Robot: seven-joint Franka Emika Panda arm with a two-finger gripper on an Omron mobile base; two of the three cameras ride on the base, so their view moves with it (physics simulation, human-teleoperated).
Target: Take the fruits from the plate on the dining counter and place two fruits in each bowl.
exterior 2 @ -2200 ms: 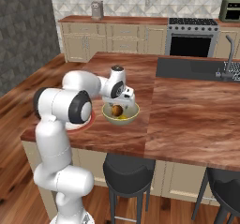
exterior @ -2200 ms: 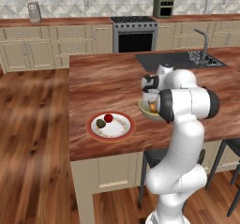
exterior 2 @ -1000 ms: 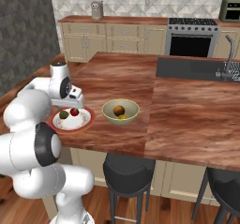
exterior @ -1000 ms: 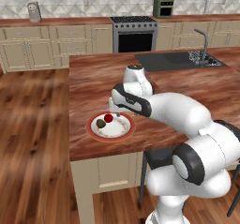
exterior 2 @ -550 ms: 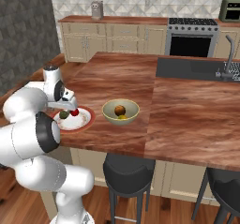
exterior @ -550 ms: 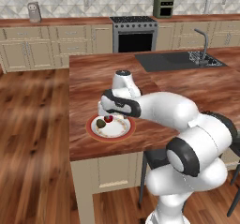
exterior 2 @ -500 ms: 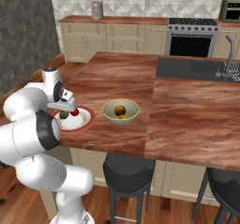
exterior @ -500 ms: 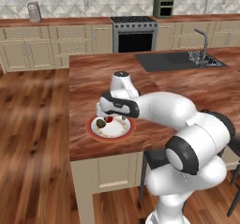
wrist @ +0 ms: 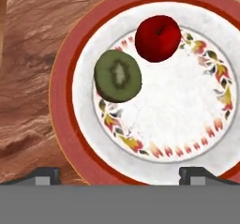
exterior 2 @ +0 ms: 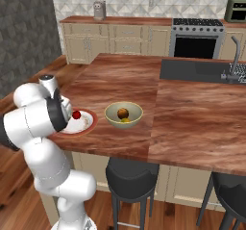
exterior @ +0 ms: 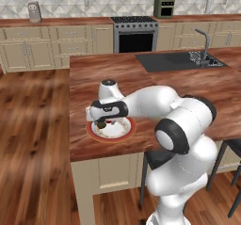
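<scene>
The plate [wrist: 63,101], white with a wide red-orange rim, holds a dark green-brown oval fruit [wrist: 117,75] and a small red round fruit [wrist: 158,38]. My gripper [wrist: 120,175] hangs open just above the plate's near side, its fingertips [wrist: 47,175] wide apart and holding nothing. In the left base view the gripper [exterior: 100,124] points down over the plate [exterior: 124,131] near the dining counter's [exterior: 188,87] front left corner. The olive bowl [exterior 2: 113,110] stands right of the plate [exterior 2: 89,124] and holds an orange-brown fruit [exterior 2: 123,112] and a yellow-green fruit [exterior 2: 126,121]. The red fruit [exterior 2: 76,114] peeks out beside my arm.
A black sink [exterior: 174,60] with a faucet [exterior: 203,47] is set into the counter's far right. Dark stools [exterior 2: 132,178] stand under the front edge. A steel stove [exterior: 135,36] and cream cabinets line the back wall. The counter edge [exterior: 108,152] runs just in front of the plate.
My arm has swung from the olive bowl over to the plate and come down close above it. The jaws have stayed open. The fruits have not moved.
</scene>
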